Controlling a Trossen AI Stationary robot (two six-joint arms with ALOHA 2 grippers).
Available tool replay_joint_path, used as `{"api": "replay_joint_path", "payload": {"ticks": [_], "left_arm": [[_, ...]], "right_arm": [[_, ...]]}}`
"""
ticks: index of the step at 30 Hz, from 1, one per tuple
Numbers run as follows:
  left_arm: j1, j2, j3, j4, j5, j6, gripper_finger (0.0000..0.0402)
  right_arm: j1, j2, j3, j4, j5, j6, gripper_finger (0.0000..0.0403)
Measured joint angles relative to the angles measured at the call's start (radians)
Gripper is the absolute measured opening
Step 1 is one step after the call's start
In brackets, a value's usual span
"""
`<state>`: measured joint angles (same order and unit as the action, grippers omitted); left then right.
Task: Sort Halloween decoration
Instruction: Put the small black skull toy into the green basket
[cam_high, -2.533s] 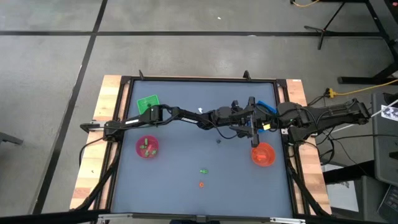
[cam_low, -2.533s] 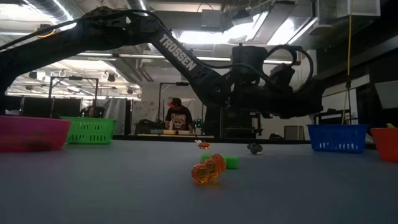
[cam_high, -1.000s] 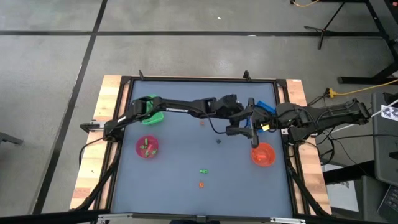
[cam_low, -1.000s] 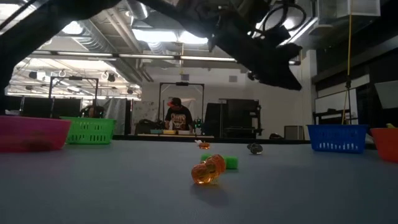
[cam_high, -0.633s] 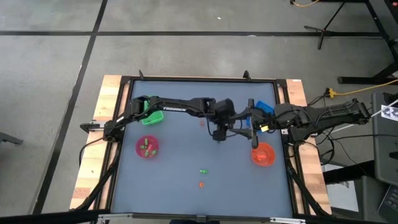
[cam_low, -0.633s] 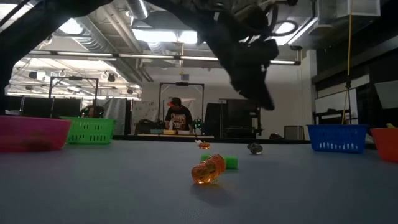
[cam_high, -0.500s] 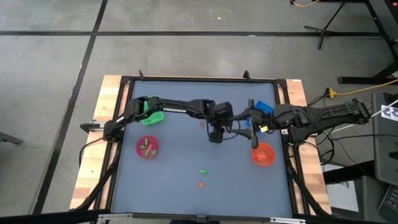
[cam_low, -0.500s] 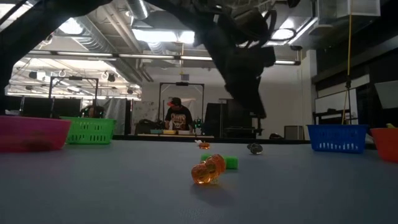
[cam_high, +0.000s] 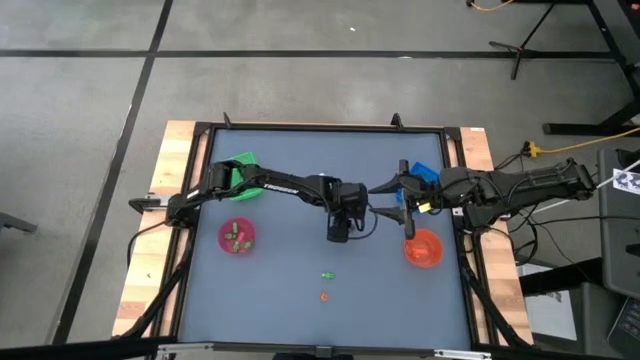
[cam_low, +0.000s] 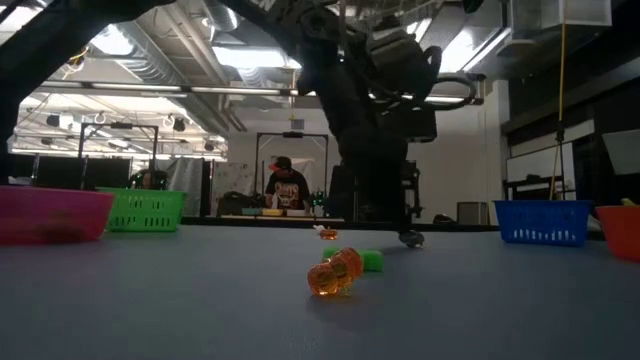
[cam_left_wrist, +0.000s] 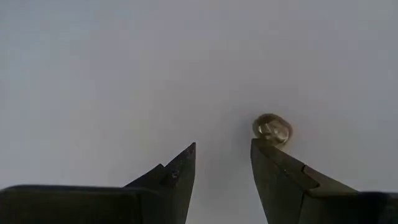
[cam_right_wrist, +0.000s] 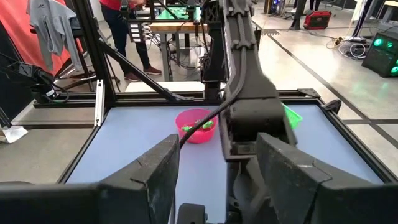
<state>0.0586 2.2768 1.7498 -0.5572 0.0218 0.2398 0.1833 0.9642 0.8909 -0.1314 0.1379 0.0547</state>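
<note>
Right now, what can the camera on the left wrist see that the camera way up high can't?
Only the left wrist view shows the small dark figure close up, lying just beyond one open finger of the left end effector, not between the two. Only the high view shows the pink bowl, orange bowl, green tray, blue tray and the right end effector by the blue tray. Both show the grey table.

Glossy translucent orange plastic figure (cam_low: 334, 272) lies on the smooth matt grey tabletop (cam_low: 150, 300); table edges are raw wood (cam_high: 142, 262).
</note>
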Motion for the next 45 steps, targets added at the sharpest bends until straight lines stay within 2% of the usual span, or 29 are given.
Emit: {"api": "replay_joint_path", "payload": {"ticks": [6, 11, 23, 31, 45], "left_arm": [[-0.017, 0.001, -0.032, 0.029, -0.002, 0.000, 0.0140], [-0.020, 0.001, -0.024, 0.016, -0.067, 0.000, 0.0140], [-0.068, 0.000, 0.066, -0.063, -0.056, 0.004, 0.0140], [-0.106, 0.000, 0.069, -0.016, -0.053, 0.007, 0.0140], [-0.090, 0.001, 0.023, 0.042, -0.054, -0.027, 0.0140]], "right_arm": [[0.000, 0.000, 0.000, 0.000, 0.000, 0.000, 0.0214], [0.000, 0.000, 0.000, -0.001, 0.000, 0.000, 0.0214], [0.000, 0.000, 0.000, -0.002, 0.000, 0.000, 0.0214], [0.000, 0.000, 0.000, -0.002, 0.000, 0.000, 0.0214], [0.000, 0.000, 0.000, -0.008, 0.000, 0.000, 0.0214]]}}
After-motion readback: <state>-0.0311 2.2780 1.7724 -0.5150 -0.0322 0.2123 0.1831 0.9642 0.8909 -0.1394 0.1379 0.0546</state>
